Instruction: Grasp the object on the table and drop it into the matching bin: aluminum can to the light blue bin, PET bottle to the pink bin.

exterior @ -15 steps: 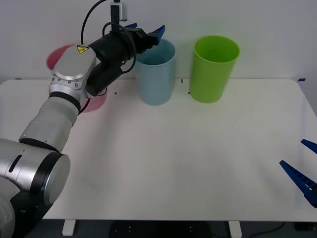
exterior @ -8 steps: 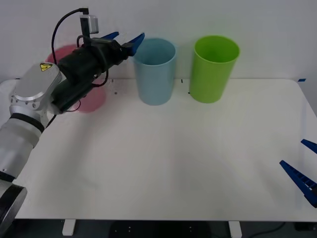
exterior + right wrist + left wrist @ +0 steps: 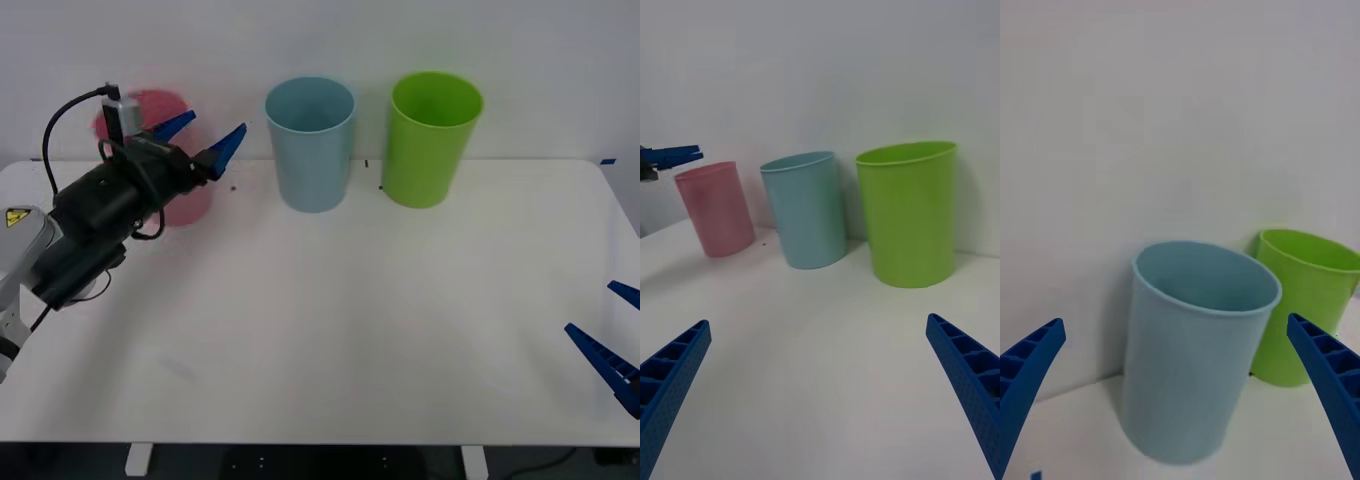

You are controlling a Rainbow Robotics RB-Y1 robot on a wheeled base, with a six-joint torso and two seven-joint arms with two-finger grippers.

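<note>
- The tall light blue plastic cup-shaped bin (image 3: 310,143) stands upright on the large flat white tabletop (image 3: 350,320), rim upward, between the tall pink plastic bin (image 3: 160,160) and the lime green plastic bin (image 3: 433,137).
- The left gripper (image 3: 203,140) hangs in front of the pink bin, pointing toward the blue bin, blue ribbed fingers (image 3: 228,146) spread apart, holding nothing.
- The right gripper (image 3: 612,340) waits near the table's right edge, fingers spread, empty.
</note>
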